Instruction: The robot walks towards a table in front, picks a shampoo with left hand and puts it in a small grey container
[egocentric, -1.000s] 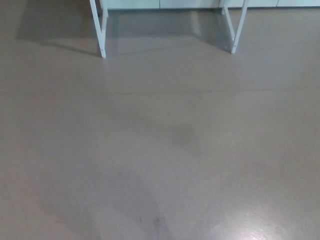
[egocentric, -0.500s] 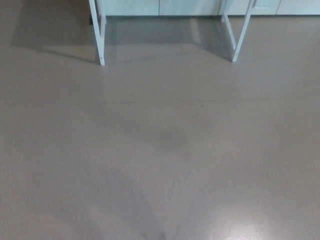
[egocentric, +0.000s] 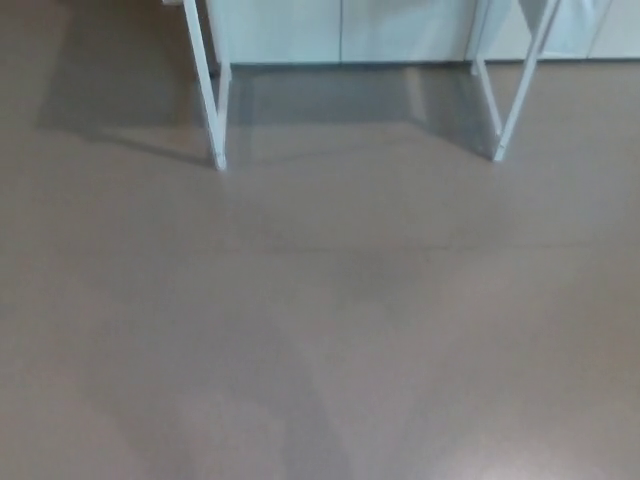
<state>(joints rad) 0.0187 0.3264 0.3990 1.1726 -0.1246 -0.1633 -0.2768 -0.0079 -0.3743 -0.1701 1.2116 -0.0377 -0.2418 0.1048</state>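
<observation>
Across nearly the whole head view spreads a smooth grey-brown floor (egocentric: 320, 330), bare and faintly glossy, with a paler sheen (egocentric: 520, 465) at the bottom right edge. Along the top edge runs a row of pale, whitish panels (egocentric: 300, 30), split by thin vertical joints and meeting the floor in a straight line. Below them a broad dark shadow (egocentric: 340, 100) lies on the floor, spanning the space between the two leg pairs and stretching further towards the picture's left. Two pairs of slim white legs come down from the top edge, and they are all that shows of the surface, whose top is cut off above. The left pair of legs (egocentric: 212, 110) slants down to a foot planted on the floor at the shadow's near edge, with a second leg just behind it. The right pair of legs (egocentric: 512, 110) leans the opposite way and is well apart from the left pair. A thin, faint seam (egocentric: 400, 246) crosses the floor nearer the camera. Neither the left hand nor the right hand is in the picture, so their fingers cannot be judged. The shampoo and the small grey container lie outside the frame.
</observation>
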